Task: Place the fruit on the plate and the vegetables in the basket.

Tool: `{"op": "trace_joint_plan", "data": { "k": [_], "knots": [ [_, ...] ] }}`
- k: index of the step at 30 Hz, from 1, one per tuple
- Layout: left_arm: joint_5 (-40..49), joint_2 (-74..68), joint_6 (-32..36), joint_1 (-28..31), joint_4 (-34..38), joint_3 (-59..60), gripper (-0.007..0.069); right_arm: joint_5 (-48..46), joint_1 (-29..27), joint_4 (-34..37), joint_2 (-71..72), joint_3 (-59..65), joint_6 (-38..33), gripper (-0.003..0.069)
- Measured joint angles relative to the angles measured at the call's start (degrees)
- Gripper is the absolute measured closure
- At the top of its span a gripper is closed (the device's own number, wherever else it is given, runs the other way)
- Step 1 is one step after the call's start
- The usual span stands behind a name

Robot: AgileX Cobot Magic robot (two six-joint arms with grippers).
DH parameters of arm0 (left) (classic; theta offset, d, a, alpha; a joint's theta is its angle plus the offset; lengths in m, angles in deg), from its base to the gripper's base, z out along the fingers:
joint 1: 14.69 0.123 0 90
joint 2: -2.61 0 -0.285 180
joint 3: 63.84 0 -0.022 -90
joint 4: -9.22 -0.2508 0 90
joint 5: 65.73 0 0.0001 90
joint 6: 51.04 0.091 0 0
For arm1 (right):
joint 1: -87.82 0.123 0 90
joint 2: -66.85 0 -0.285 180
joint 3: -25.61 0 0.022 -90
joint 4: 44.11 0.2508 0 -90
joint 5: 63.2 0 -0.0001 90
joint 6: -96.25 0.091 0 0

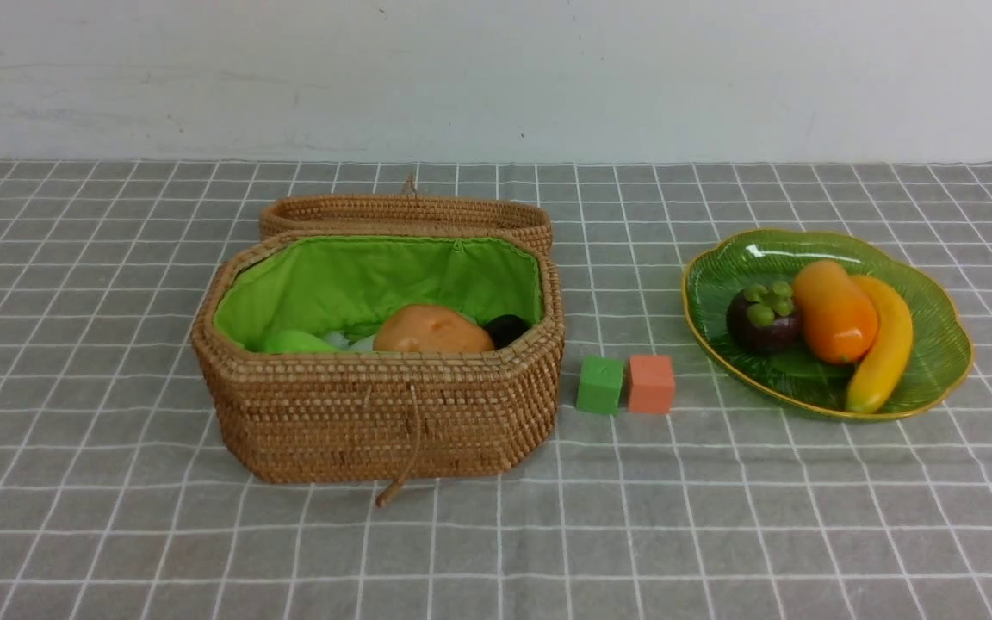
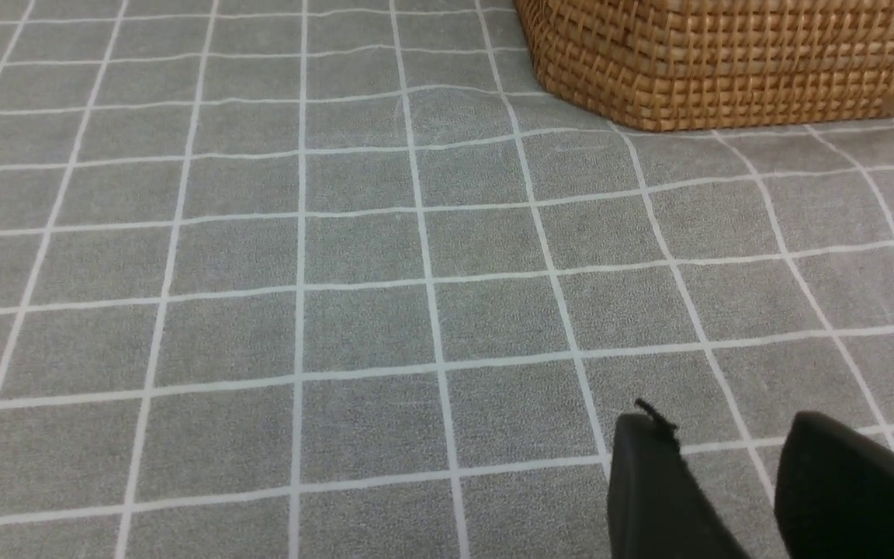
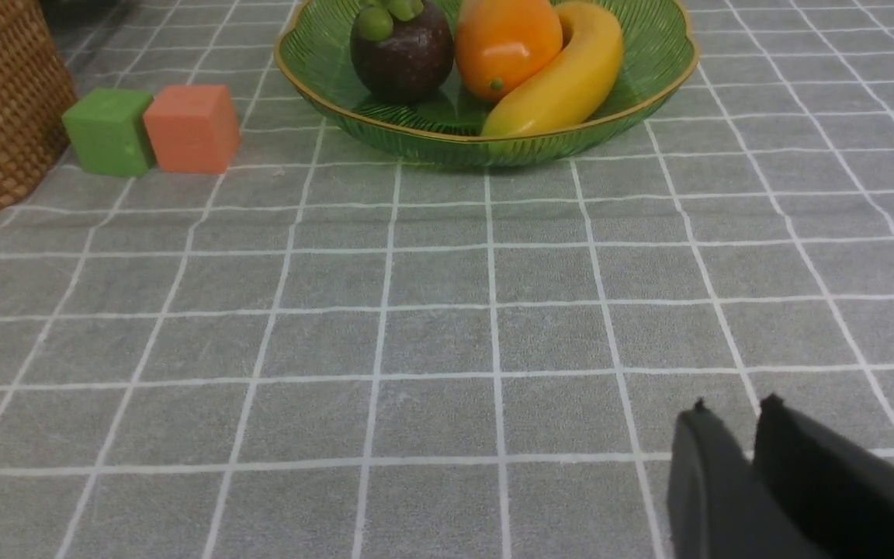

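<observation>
The woven basket (image 1: pixel 375 413) stands open at centre left, its lid (image 1: pixel 406 215) lying behind it. In its green lining lie the tan potato (image 1: pixel 431 330), a dark eggplant end (image 1: pixel 506 330), a green piece (image 1: pixel 294 342) and a bit of white radish (image 1: pixel 350 342). The green glass plate (image 1: pixel 935 362) at the right holds the mangosteen (image 1: pixel 763 320), the mango (image 1: pixel 834 312) and the banana (image 1: pixel 885 349). Neither gripper shows in the front view. My left gripper (image 2: pixel 726 435) is open and empty over bare cloth near the basket (image 2: pixel 726 62). My right gripper (image 3: pixel 734 415) is slightly open and empty, well short of the plate (image 3: pixel 649 101).
A green cube (image 1: pixel 600 384) and an orange cube (image 1: pixel 651 384) sit side by side between basket and plate; they also show in the right wrist view (image 3: pixel 109 130) (image 3: pixel 191 128). Grey checked cloth (image 1: pixel 720 517) covers the table; a pale wall stands behind.
</observation>
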Motion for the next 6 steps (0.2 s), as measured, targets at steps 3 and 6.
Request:
{"op": "trace_joint_plan", "data": {
  "k": [3,6],
  "knots": [
    [0.00,0.00,0.00,0.00,0.00,0.00,0.0386,0.00,0.00,0.00,0.00,0.00,0.00,0.0554],
    [0.00,0.00,0.00,0.45,0.00,0.00,0.0386,0.00,0.00,0.00,0.00,0.00,0.00,0.0550]
  ]
}}
